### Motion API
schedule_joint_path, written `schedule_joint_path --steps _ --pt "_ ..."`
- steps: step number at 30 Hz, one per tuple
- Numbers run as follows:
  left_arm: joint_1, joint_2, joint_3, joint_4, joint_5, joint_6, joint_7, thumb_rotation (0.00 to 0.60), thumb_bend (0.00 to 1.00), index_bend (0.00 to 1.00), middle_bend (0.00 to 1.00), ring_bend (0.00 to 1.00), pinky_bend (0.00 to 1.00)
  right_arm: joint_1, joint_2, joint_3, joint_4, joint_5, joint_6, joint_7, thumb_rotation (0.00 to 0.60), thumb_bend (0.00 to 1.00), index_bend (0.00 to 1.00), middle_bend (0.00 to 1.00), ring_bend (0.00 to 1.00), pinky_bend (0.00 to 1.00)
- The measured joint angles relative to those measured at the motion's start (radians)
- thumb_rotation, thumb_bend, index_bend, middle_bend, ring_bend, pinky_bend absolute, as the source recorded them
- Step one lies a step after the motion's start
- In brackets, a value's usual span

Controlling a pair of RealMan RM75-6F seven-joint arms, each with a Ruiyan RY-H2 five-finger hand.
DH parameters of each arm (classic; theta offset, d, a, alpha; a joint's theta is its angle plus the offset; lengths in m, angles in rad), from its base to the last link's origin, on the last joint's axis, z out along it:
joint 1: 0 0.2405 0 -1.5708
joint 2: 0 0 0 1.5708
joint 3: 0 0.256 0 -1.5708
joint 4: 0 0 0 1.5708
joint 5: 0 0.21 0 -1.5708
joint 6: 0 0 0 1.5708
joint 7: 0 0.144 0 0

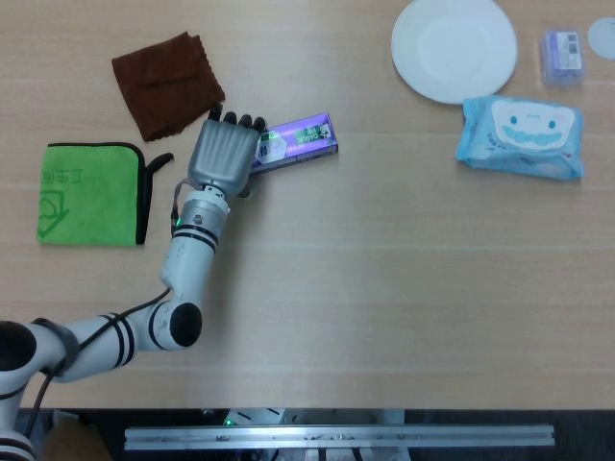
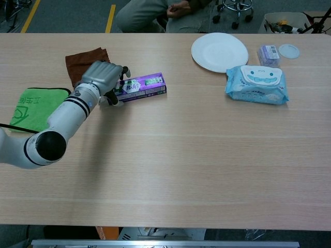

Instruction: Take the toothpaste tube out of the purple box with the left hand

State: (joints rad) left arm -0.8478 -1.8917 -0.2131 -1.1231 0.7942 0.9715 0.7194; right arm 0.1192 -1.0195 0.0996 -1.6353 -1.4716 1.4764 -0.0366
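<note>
The purple box (image 1: 300, 140) (image 2: 146, 85) lies almost level on the table, its long side running left to right. My left hand (image 1: 224, 154) (image 2: 100, 77) grips the box's left end, fingers on the far side and thumb on the near side. That end is hidden under the hand, so I cannot tell whether the toothpaste tube shows. A white patch shows on the box beside my fingers. My right hand is in neither view.
A brown cloth (image 1: 168, 82) lies just behind the hand and a green cloth (image 1: 86, 192) to its left. Far right are a white plate (image 1: 454, 46), a blue wipes pack (image 1: 521, 134) and a small purple packet (image 1: 562, 56). A person (image 2: 155, 13) sits beyond the table.
</note>
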Motion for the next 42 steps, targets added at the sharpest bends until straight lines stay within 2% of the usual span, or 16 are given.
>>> schedule_joint_path --steps 2,7,13,16,23,30,32,34,36,42 --pt "-0.008 -0.017 -0.006 0.027 -0.005 -0.009 0.000 0.596 0.15 0.23 0.29 0.25 0.16 -0.003 0.001 0.000 0.003 0.001 0.003 0.005 0.600 0.18 0.38 0.39 0.41 0.43" --pt "-0.024 -0.061 -0.026 0.100 -0.015 -0.027 -0.011 0.600 0.15 0.30 0.34 0.27 0.16 -0.010 0.005 0.000 0.008 0.003 0.008 0.014 0.600 0.18 0.38 0.39 0.41 0.43" --pt "-0.032 -0.094 -0.031 0.157 0.010 -0.028 -0.029 0.600 0.15 0.47 0.53 0.43 0.17 -0.016 0.005 0.000 0.014 0.002 0.016 0.023 0.600 0.18 0.38 0.39 0.41 0.43" --pt "-0.024 -0.088 -0.022 0.147 0.040 -0.014 -0.038 0.600 0.15 0.53 0.60 0.49 0.18 -0.017 0.004 0.000 0.015 -0.001 0.017 0.023 0.600 0.18 0.38 0.39 0.41 0.43" --pt "0.023 -0.010 0.016 0.006 0.094 0.042 -0.041 0.600 0.15 0.53 0.61 0.49 0.18 -0.013 -0.005 -0.002 0.009 -0.012 0.014 0.013 0.600 0.18 0.38 0.39 0.41 0.43" --pt "0.083 0.129 0.067 -0.187 0.110 0.080 -0.004 0.600 0.15 0.51 0.60 0.48 0.18 -0.011 -0.012 -0.006 0.001 -0.026 0.014 0.003 0.600 0.18 0.38 0.39 0.41 0.43" --pt "0.093 0.169 0.080 -0.236 0.098 0.075 0.014 0.600 0.15 0.46 0.55 0.46 0.18 -0.009 -0.013 -0.007 -0.002 -0.030 0.014 0.001 0.600 0.18 0.38 0.39 0.41 0.43" --pt "0.096 0.189 0.086 -0.266 0.067 0.058 0.031 0.600 0.15 0.35 0.44 0.39 0.18 -0.009 -0.014 -0.007 -0.005 -0.034 0.015 -0.001 0.600 0.18 0.38 0.39 0.41 0.43" --pt "0.094 0.200 0.088 -0.287 0.033 0.038 0.043 0.600 0.15 0.29 0.39 0.35 0.18 -0.010 -0.014 -0.007 -0.007 -0.037 0.019 -0.001 0.600 0.18 0.38 0.39 0.41 0.43" --pt "0.061 0.198 0.070 -0.313 -0.038 0.000 0.062 0.600 0.15 0.20 0.30 0.27 0.18 -0.022 -0.009 -0.007 -0.004 -0.028 0.032 0.007 0.600 0.18 0.38 0.39 0.41 0.43"
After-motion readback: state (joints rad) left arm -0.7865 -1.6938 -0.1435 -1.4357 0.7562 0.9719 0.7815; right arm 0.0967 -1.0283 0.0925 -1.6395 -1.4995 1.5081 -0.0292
